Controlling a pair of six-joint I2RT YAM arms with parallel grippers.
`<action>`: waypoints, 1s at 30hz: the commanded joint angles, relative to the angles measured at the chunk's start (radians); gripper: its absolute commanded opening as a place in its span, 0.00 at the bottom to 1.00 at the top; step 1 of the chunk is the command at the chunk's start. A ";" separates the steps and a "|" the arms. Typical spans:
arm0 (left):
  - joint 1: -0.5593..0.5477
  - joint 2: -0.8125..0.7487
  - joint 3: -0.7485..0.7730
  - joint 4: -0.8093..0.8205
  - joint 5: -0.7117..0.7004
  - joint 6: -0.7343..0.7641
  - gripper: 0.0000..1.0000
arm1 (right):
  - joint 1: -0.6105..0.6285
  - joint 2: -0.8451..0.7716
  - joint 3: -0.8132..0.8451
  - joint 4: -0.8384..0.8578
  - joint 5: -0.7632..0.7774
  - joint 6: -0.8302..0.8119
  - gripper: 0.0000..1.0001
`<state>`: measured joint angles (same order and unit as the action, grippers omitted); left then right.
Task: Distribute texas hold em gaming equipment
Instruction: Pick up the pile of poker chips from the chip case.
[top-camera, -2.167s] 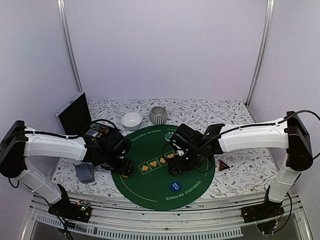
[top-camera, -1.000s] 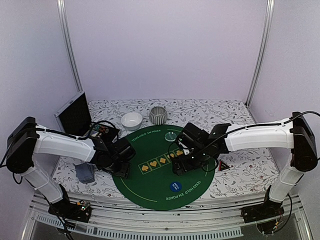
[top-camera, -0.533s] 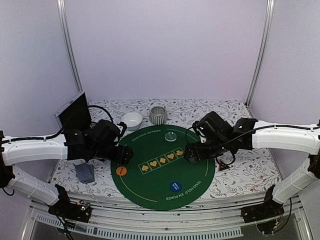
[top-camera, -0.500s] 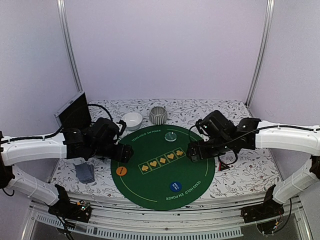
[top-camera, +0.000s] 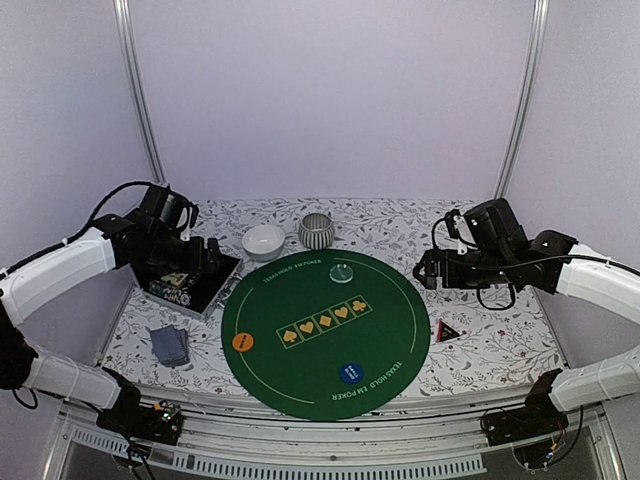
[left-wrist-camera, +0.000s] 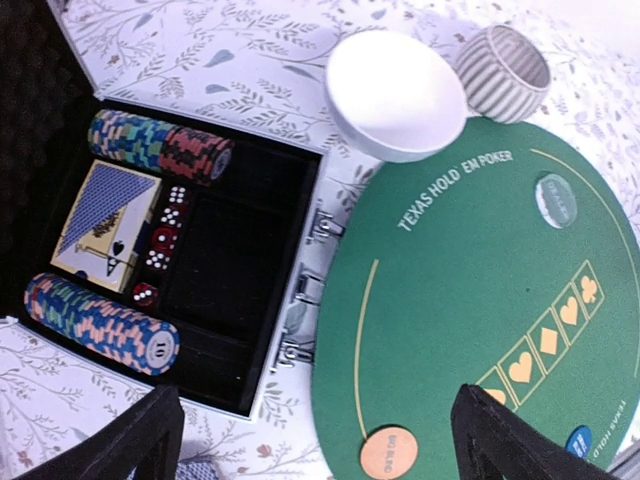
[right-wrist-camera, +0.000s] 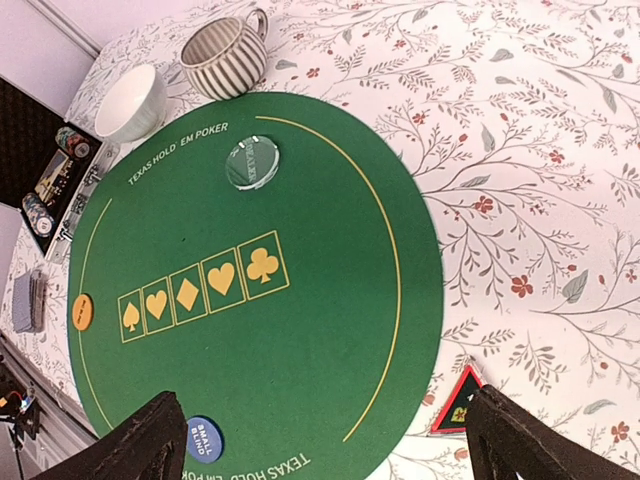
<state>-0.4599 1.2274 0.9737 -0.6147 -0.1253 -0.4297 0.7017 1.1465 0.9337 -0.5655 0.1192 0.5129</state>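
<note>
With left fingers (left-wrist-camera: 140, 440) and right fingers (right-wrist-camera: 140, 445) spread and empty, I should centre the left pair over a poker chip row (left-wrist-camera: 100, 322) in the black case (left-wrist-camera: 230, 290) beside the green mat (left-wrist-camera: 450, 300) before pinching.

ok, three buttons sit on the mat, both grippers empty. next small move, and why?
Probably lower the left gripper onto a chip row in the open case. Its jaws stand open above the case, no chips lie on the green mat yet, and the orange disc, blue disc and pale green disc are already placed.
</note>
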 joint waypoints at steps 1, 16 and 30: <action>0.115 0.086 0.063 -0.093 0.077 0.037 0.93 | -0.061 0.000 -0.014 0.023 -0.079 -0.087 0.99; 0.258 0.271 0.063 -0.115 -0.155 0.095 0.58 | -0.114 0.044 -0.077 0.034 -0.151 -0.132 0.99; 0.279 0.420 0.076 -0.071 -0.167 0.118 0.57 | -0.123 0.047 -0.116 0.051 -0.159 -0.128 0.99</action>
<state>-0.1902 1.6329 1.0317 -0.7006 -0.2798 -0.3214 0.5877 1.1873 0.8330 -0.5377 -0.0326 0.3912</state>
